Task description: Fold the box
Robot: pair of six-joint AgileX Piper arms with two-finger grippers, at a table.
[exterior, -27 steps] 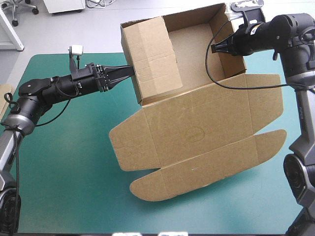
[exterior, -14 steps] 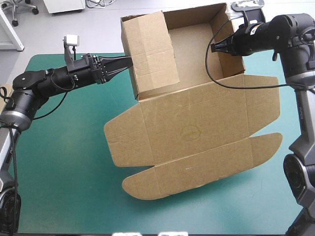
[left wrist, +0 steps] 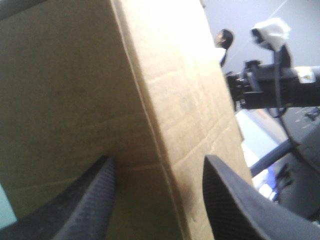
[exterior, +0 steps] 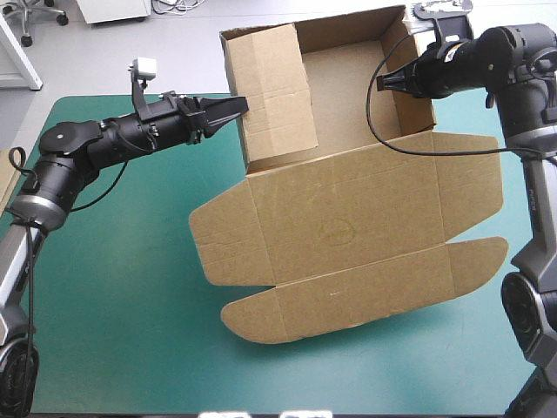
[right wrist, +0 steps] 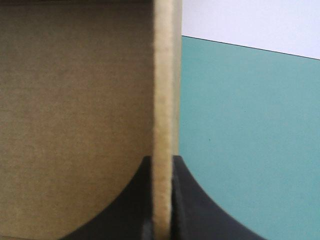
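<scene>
The brown box [exterior: 348, 218] is held up above the teal-green cover [exterior: 113, 287] as an open tray with raised walls at the far side; its lid and flaps lie flat toward the front. My left gripper [exterior: 233, 109] is at the tray's tall left wall. In the left wrist view the left gripper [left wrist: 159, 159] is open, and the wall's folded corner [left wrist: 150, 100] fills the space ahead of and between the fingers. My right gripper [exterior: 387, 81] holds the tray's right wall from the far right. In the right wrist view the right gripper [right wrist: 161, 157] pinches that wall's edge [right wrist: 164, 75].
The tray's far part reaches past the table's far edge. An edge of more brown board [exterior: 9, 170] shows at the table's left edge. Bare teal-green cover [right wrist: 250, 125] lies left of and in front of the lid. The right arm [left wrist: 270, 90] shows beyond the box in the left wrist view.
My left gripper has moved farther and to the right along the left wall, which now stands more upright. The box has shifted slightly above the table. The right gripper has kept its hold.
</scene>
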